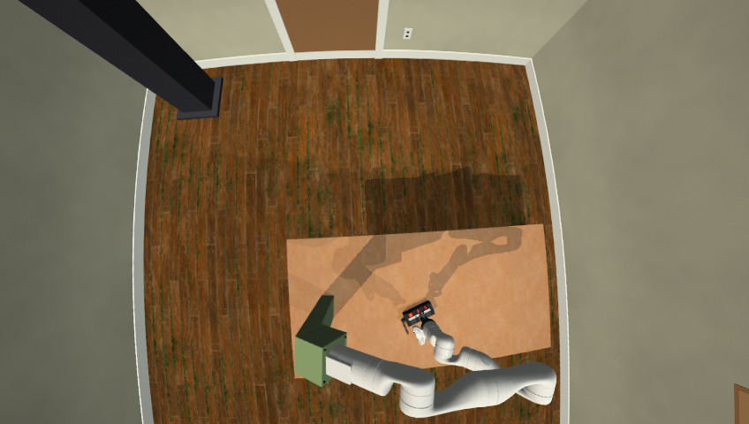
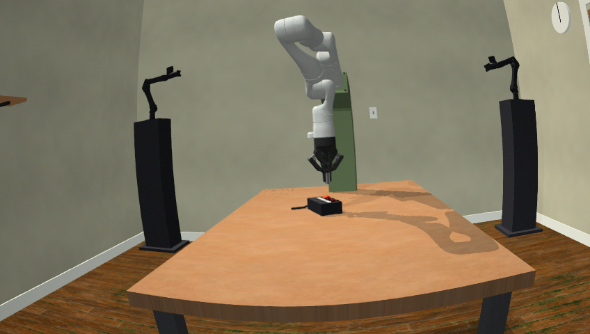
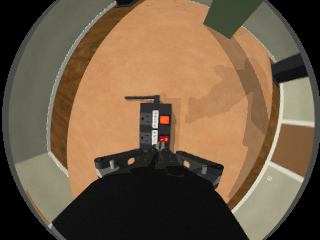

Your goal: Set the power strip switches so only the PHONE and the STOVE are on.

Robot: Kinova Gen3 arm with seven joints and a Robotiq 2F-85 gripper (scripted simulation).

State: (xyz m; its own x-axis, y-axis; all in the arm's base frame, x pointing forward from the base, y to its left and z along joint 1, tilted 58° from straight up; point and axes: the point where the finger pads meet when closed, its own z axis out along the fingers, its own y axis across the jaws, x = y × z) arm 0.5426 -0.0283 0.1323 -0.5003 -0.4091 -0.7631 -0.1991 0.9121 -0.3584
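Note:
A small black power strip (image 2: 324, 204) lies flat on the wooden table, the right way up, with a short black cord stub at its left end. It also shows from above (image 1: 418, 312) and in the wrist view (image 3: 156, 124). Red lit switches show along its top; the labels are too small to read. My gripper (image 2: 326, 178) points straight down, shut and empty, a short way above the strip's far end. In the wrist view the fingertips (image 3: 160, 154) meet over the strip's near end.
The green arm pedestal (image 2: 344, 136) stands at the table's far edge behind the strip. Two black camera stands (image 2: 155, 186) (image 2: 518, 165) stand on the floor left and right of the table.

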